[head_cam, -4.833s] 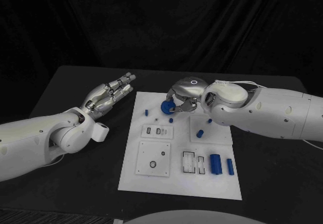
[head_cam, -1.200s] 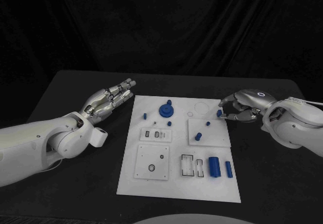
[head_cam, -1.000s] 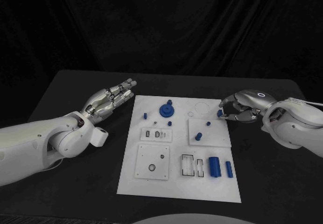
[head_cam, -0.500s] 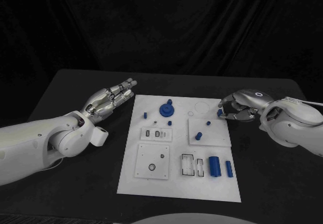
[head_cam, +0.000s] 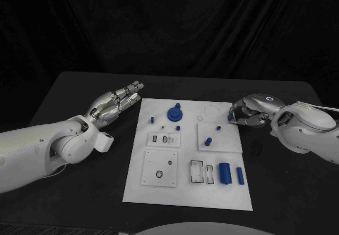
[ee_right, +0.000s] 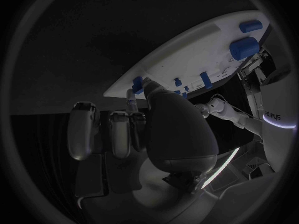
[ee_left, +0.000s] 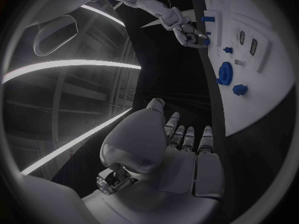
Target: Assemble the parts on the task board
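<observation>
The left robot hand [head_cam: 113,104] hovers over the black table [head_cam: 70,98] just off the left edge of the task board [head_cam: 187,196], its fingers stretched out straight and slightly apart, holding nothing (the left wrist view shows them lying side by side above the dark surface); the board itself lies in the middle of the table; near its far edge stands a blue gear [head_cam: 174,115], with a small blue peg [head_cam: 152,119] to its left and another small peg [head_cam: 178,128] just nearer; a short blue cylinder [head_cam: 208,142] sits on a raised white square toward the right; two larger blue cylinders [head_cam: 226,173] lie side by side near the board's near right corner; at the far right edge the right robot hand [head_cam: 247,113] pinches a small blue part [head_cam: 231,116] between curled fingers.
</observation>
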